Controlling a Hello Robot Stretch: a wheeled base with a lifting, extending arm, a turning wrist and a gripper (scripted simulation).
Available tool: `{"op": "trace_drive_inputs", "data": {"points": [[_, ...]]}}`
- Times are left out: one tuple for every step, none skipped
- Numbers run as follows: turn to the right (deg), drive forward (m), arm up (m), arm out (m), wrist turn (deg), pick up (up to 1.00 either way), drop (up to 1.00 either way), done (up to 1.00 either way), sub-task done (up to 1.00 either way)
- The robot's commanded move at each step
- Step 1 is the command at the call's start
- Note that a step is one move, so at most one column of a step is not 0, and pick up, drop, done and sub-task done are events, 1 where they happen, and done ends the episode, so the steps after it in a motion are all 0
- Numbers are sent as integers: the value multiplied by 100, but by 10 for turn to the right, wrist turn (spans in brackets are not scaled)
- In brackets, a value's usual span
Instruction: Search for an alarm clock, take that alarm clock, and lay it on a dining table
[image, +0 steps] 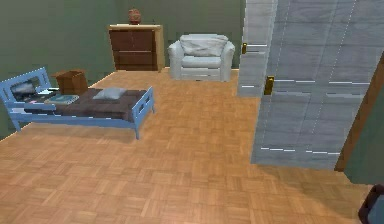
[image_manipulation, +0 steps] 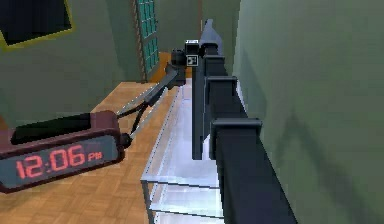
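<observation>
In the arm side view's lower left, the alarm clock, its red digits lit, hangs clear of the wooden floor at the far end of the gripper, which holds it. The fingers' spread cannot be told. The arm rises to the right.

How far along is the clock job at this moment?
Done: the alarm clock is found and taken; it hangs at the far end of the gripper, clear of the floor. In hand: carrying it. Left: reaching a dining table and laying it down; ahead are a bed, dresser and armchair, with a door at the forward view's right.
</observation>
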Motion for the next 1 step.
{"op": "trace_drive_inputs", "data": {"points": [[0, 0, 0, -44, 0, 0, 0, 0, 0]]}}
